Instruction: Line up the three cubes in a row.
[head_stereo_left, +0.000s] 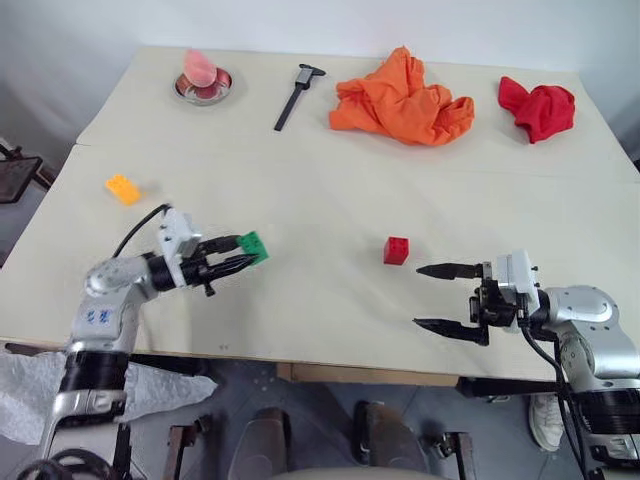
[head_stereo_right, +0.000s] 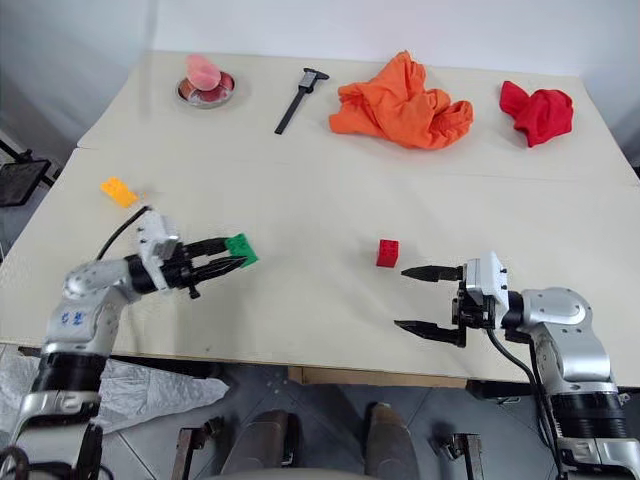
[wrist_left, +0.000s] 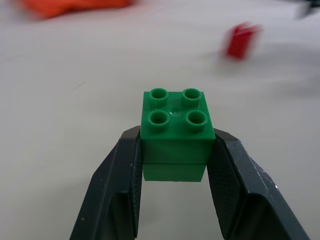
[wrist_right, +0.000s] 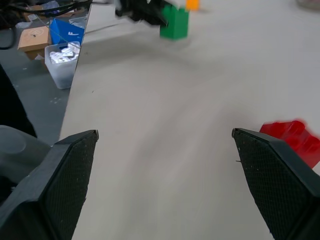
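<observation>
The left gripper (head_stereo_left: 243, 256) is grasping the green cube (head_stereo_left: 254, 245); the right gripper (head_stereo_left: 432, 297) is hanging released. Next, it probably needs setting down left of the red cube (head_stereo_left: 396, 250).

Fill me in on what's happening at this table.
A two-armed robot is lining up three toy cubes. Its left pincer is shut on the green cube, holding it by the sides just over the table. The right pincer is open, beside the red cube without touching it. The yellow-orange cube sits alone near the table's left edge, so no row exists yet.
</observation>
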